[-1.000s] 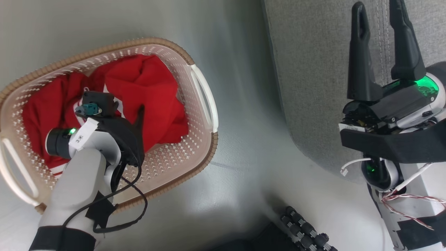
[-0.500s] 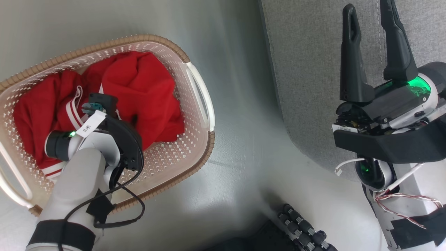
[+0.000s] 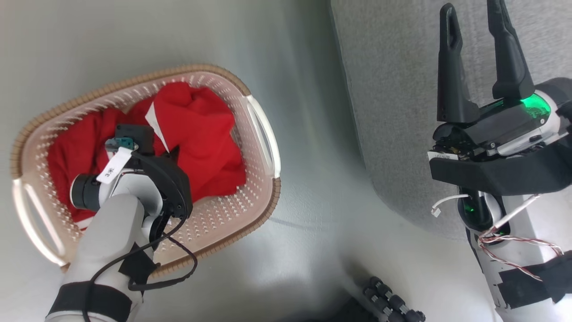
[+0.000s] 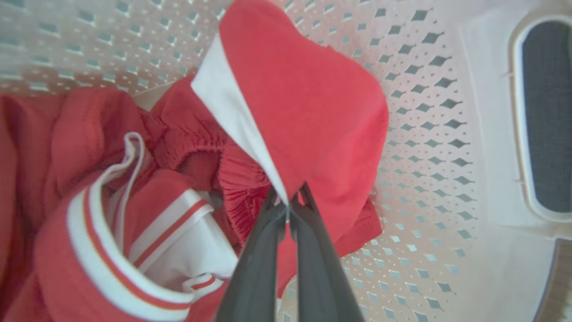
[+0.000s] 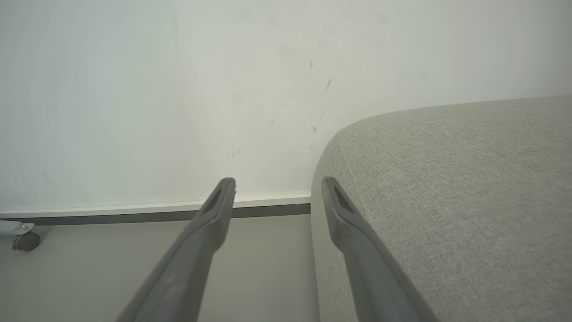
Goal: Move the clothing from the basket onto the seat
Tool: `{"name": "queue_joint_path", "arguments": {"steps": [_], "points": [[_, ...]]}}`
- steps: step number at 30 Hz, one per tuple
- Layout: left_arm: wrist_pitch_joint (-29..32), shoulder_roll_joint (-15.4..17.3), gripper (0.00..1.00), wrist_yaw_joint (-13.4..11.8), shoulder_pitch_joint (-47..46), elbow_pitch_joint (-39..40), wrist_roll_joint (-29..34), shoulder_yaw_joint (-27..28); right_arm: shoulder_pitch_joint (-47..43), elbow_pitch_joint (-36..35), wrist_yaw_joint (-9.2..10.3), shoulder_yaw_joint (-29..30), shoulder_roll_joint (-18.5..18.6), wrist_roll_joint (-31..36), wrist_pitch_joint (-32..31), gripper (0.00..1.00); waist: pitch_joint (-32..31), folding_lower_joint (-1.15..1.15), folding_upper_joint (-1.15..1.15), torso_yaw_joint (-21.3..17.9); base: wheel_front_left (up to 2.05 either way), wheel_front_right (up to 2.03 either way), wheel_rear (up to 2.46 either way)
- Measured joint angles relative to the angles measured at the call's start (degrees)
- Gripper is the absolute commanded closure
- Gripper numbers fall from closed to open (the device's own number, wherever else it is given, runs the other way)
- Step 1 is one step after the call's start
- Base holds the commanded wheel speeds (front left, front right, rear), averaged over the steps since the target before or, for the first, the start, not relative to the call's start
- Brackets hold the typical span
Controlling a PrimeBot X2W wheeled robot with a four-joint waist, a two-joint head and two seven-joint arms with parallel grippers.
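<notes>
Two red pieces of clothing (image 3: 196, 134) lie bunched in the basket (image 3: 263, 134), which sits on the floor (image 3: 313, 201) to the left of the grey seat (image 3: 393, 89). The left end effector (image 4: 287, 203) is down inside the basket. It is pinched tight on a fold of the top piece (image 4: 313, 98), right where a white panel meets the red. The right end effector (image 5: 277, 183) waits up by the corner of the seat, with its fingers wide apart and nothing in them. The job now, I think, is to lift that top piece out. A good way would be to go straight up, slowly, until the cloth hangs free above the basket, and only then swing over to the seat. The pinch is on a thin bit of cloth, so a quick pull might make it slip. The striped piece (image 4: 111, 232) lies just beside the held one and could get dragged along, so watch for that. A small white tag (image 3: 111, 166) on the left wrist shows a "3" and one more mark I cannot make out. A white label (image 3: 440, 155) on the right wrist is too small to read. No brand name shows on the clothing.
</notes>
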State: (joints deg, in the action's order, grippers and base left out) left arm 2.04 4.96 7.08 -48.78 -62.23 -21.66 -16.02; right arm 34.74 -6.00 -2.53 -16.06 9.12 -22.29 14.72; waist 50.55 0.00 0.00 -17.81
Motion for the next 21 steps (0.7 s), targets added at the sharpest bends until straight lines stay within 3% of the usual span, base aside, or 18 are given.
{"name": "queue_joint_path", "arguments": {"steps": [7,21], "points": [[-3.44,-0.27,1.0,0.07,1.66,-0.37,-1.57,-0.23,-0.65,2.81,-0.69,1.34,-0.33,0.1,0.0,0.0,-4.53,0.0,0.0,1.21,0.0,0.0,0.0],[-11.1,-1.1,1.0,0.43,6.45,6.61,-5.22,-7.64,-2.61,8.55,-2.05,3.97,-0.21,0.05,0.0,0.0,-14.79,-0.01,0.0,6.0,0.0,0.0,0.0]]}}
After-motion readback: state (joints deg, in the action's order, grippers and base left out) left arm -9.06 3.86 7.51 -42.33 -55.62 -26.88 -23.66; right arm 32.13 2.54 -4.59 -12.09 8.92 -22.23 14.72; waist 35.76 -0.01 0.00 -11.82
